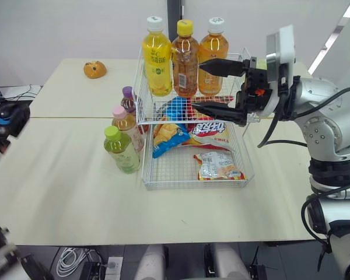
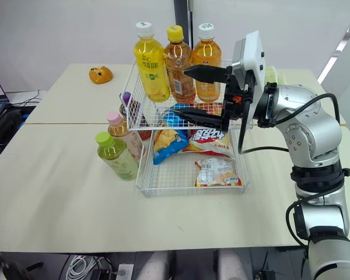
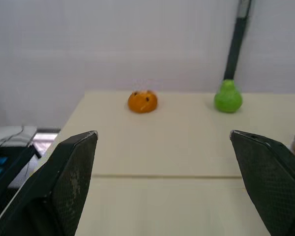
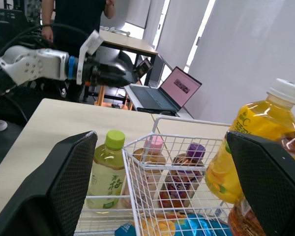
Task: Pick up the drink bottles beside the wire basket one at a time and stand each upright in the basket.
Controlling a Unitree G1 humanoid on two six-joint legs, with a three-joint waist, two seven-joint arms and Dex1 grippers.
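Observation:
The two-tier wire basket (image 1: 192,185) stands mid-table. In its upper tier stand a yellow drink bottle (image 1: 156,58), an amber bottle with a yellow cap (image 1: 185,58) and an amber bottle with a white cap (image 1: 212,55). On the table against the basket's left side stand a green bottle (image 1: 121,150), a pink-capped bottle (image 1: 127,124) and a purple-capped bottle (image 1: 128,100). My right gripper (image 1: 197,86) is open and empty, hovering at the upper tier in front of the white-capped bottle. My left gripper (image 3: 162,133) is open and empty, far out to the left of the table.
Snack bags (image 1: 219,165) lie in the basket's lower tier. An orange toy (image 1: 95,69) and a green pear-shaped thing (image 3: 228,97) sit at the table's far side. Beyond the table's left side there is a laptop (image 4: 179,84) and a person (image 4: 73,19).

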